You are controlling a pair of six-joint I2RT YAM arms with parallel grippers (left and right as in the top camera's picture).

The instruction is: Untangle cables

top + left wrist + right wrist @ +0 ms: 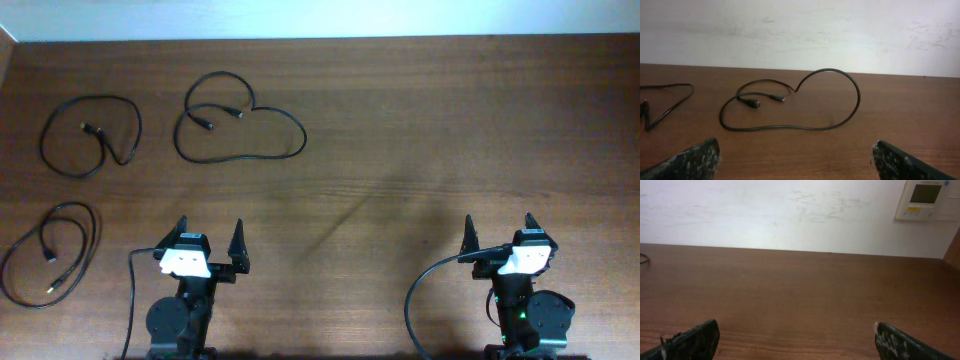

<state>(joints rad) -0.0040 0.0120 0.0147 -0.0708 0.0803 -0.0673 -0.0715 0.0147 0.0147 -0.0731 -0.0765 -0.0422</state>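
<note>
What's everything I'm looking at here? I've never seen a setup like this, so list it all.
far-left cable: one, black, looped at the table's far left corner
middle cable: one, black, wide loop right of it, apart
near-left cable: one, black, coiled by the left edge, apart
table: one, brown wood
wall: one, white, behind the table
wall panel: one, white with small screen, wall's upper right
left gripper: one, black, near edge, open, empty
right gripper: one, black, near edge, open, empty

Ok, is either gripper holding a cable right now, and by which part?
Nothing is held: left gripper and right gripper are open, clear of the cables.
</note>
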